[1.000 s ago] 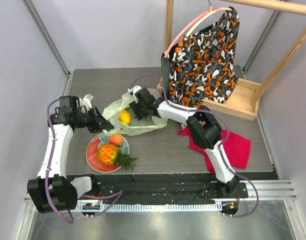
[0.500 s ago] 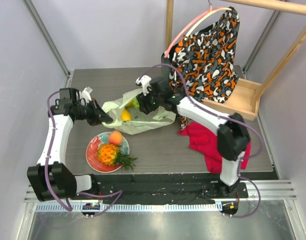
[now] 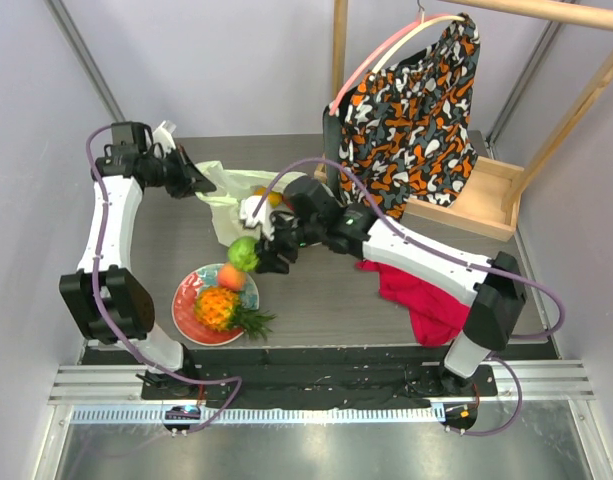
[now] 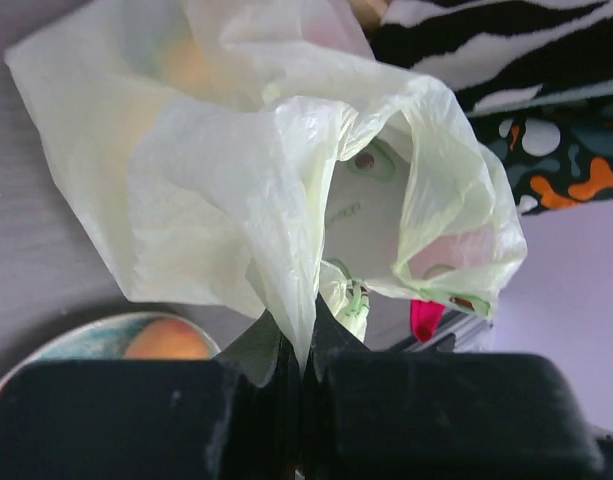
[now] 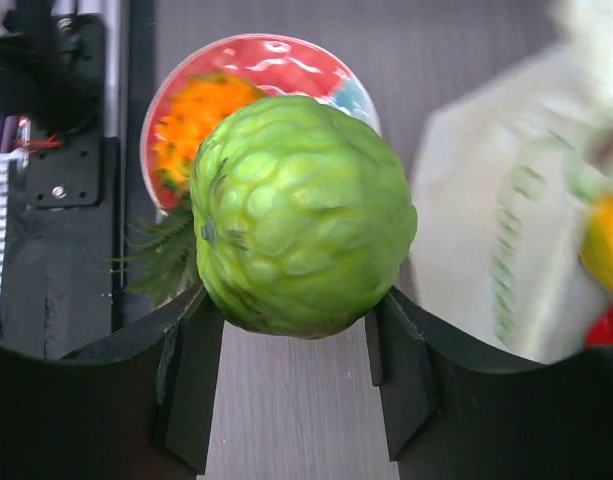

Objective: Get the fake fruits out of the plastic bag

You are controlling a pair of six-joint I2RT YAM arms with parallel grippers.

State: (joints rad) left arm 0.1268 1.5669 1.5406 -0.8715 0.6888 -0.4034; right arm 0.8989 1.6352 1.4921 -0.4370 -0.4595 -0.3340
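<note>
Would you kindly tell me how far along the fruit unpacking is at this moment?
Done: the pineapple and peach lie on the plate. In hand: the right gripper holds the green fruit clear of the plastic bag, near the plate, while the left gripper pinches the bag's edge. Left: set that fruit down, then fetch at least one yellow-orange fruit showing at the bag.

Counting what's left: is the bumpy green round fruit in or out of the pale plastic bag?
Out. The right gripper holds the green fruit clear of the plastic bag, near the red-and-teal plate.
</note>
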